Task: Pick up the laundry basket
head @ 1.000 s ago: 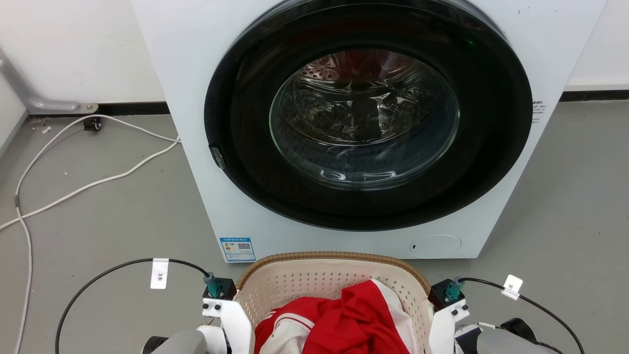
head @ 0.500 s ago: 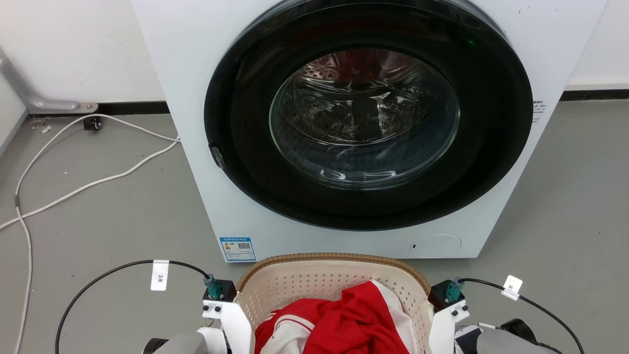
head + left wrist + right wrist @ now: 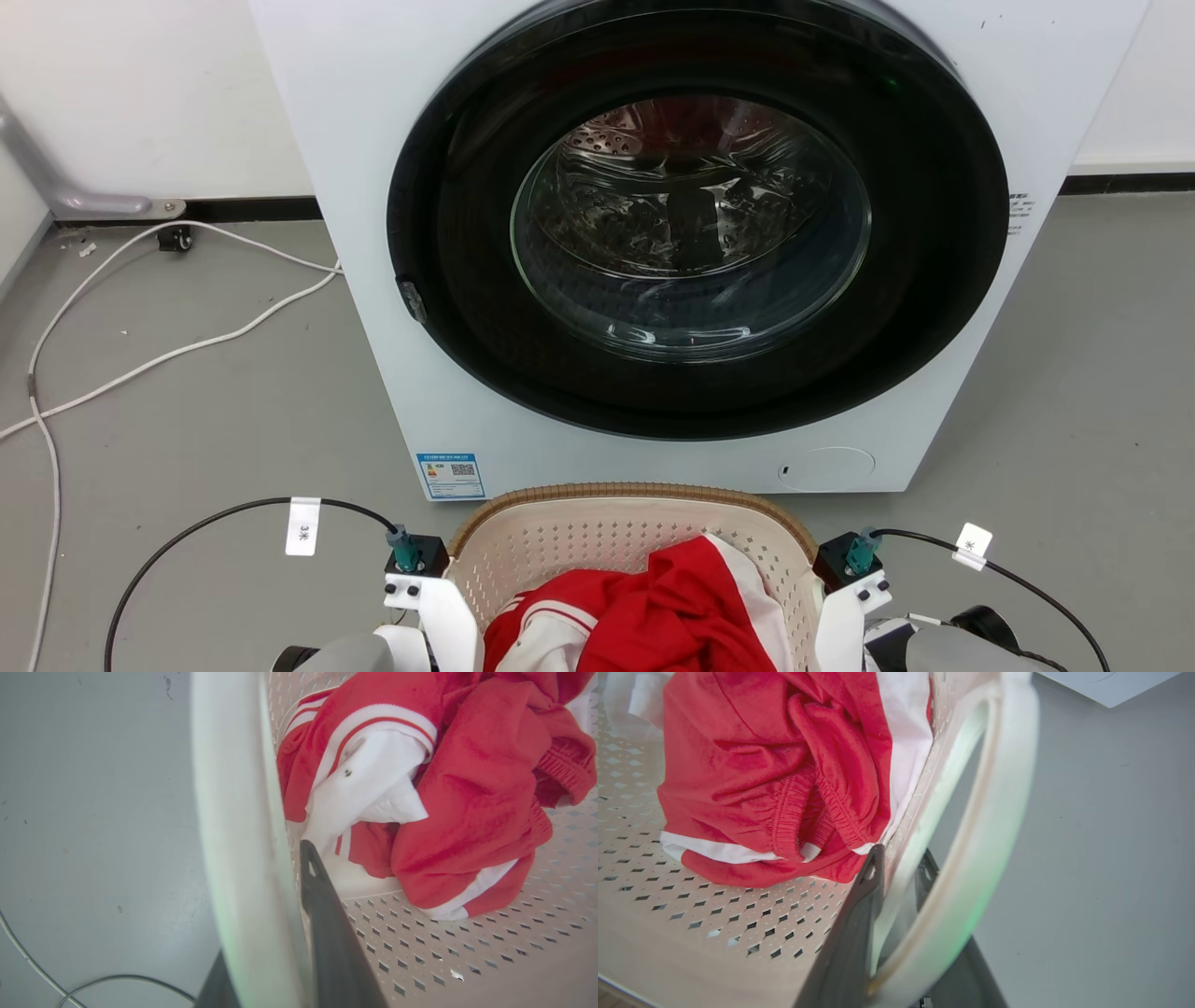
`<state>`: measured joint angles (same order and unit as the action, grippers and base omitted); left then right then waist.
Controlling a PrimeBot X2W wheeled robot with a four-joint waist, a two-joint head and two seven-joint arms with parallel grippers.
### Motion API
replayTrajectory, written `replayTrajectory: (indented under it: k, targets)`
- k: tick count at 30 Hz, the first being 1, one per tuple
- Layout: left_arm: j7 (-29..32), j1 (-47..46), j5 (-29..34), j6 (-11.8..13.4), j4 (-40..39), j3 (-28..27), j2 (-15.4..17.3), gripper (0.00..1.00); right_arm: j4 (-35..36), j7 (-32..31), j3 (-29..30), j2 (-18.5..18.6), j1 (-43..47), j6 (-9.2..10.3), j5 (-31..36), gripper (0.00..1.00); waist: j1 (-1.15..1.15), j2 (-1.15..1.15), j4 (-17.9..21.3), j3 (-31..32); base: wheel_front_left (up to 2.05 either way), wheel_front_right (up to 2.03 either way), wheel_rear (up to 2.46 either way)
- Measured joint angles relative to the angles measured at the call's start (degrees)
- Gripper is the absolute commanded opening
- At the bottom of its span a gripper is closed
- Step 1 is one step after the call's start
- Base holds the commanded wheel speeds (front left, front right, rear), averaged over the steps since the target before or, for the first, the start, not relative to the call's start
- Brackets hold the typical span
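Found at 6 o'clock in the head view: the laundry basket (image 3: 635,491), just in front of the big white washer (image 3: 336,187) at 12 o'clock. Looks to be down on the gray floor (image 3: 187,420) or only just off it; hard to tell which.

Held from two sides, so as not to tip when lifted. At the basket's 9 o'clock, the left gripper (image 3: 285,868), squeezed shut on the side wall by the white handle (image 3: 233,788), one dark finger (image 3: 327,933) inside and one outside. At 3 o'clock, the right gripper (image 3: 899,865), pinching the wall the same way, with the looped handle (image 3: 1008,793) just beside it. Seems a good, even hold for a straight lift.

Made of hard cream plastic, full of little diamond holes, with round corners. Topped by a woven-looking brown rim. Stuffed with soft, crumpled red and white clothes (image 3: 653,607), with a stretchy band on one edge. Smooth, shiny glass in the washer's round dark door (image 3: 691,224). Thin white cords (image 3: 168,355) lying loose on the floor at 9 o'clock.
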<state>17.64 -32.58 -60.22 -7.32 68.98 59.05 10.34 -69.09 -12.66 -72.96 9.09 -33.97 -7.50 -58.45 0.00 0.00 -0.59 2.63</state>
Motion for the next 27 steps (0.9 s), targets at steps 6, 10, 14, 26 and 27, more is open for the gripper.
replayTrajectory:
  k: [6,10,14,26,27]
  targets:
    - [-0.2,-0.1,-0.6,0.0,0.1,0.8,0.0,0.0,0.0,0.0,-0.1,0.0,0.0,0.0,0.0,0.0,0.0,0.0,-0.1,0.0,0.0,0.0,0.0]
    - [-0.2,-0.1,-1.1,0.0,0.2,1.2,0.0,0.0,0.0,0.0,-0.1,0.0,0.0,0.0,0.0,0.0,0.0,0.0,-0.1,0.0,0.0,0.0,0.0]
    - [-0.3,-0.1,-1.6,0.0,0.3,1.7,0.0,0.0,0.0,0.0,-0.1,0.0,0.0,0.0,0.0,0.0,0.0,0.0,-0.1,0.0,0.0,0.0,0.0]
    - [-0.7,-0.3,-3.0,0.0,0.5,3.1,0.1,0.0,0.0,-0.1,-0.2,0.0,0.0,0.0,-0.1,0.0,0.0,0.0,0.0,-0.1,0.0,0.0,0.0]
    - [-0.7,-0.3,-3.1,0.0,0.5,3.2,0.1,0.0,0.0,-0.1,-0.2,0.0,0.0,0.0,-0.1,0.0,0.0,0.0,0.0,-0.1,0.0,0.0,0.0]
